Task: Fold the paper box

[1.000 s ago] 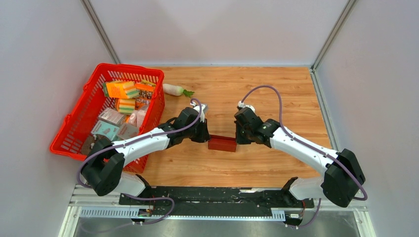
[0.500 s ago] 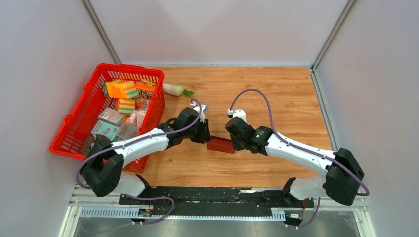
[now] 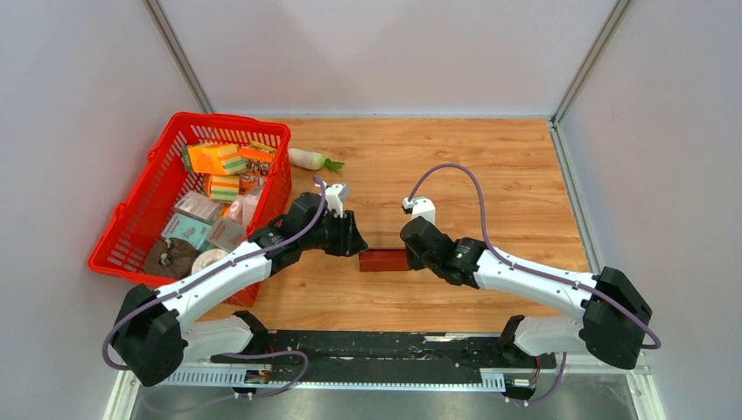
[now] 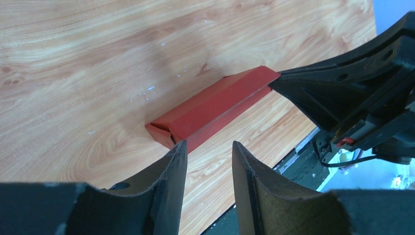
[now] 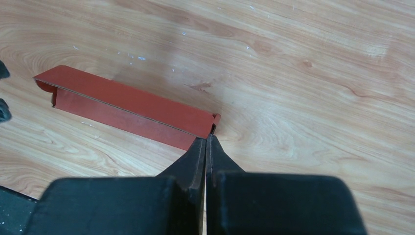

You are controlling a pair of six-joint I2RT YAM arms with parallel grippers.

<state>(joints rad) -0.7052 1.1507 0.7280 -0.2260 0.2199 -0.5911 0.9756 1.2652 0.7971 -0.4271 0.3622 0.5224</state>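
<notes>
Above the table [image 3: 490, 166] I see the paper box [image 3: 382, 260] held up slightly toward 6 o'clock from centre, my left gripper [image 3: 357, 245] at its 9 o'clock parted and holding nothing, my right gripper [image 3: 408, 254] at its 3 o'clock pinched closed on its end flap.

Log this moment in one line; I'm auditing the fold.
paper box: held above table | left gripper: open, beside one end | right gripper: shut on other end

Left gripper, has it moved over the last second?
Yes. The left gripper has pulled back leftward, toward the red basket, and now sits open beside the end of the paper box.
</notes>
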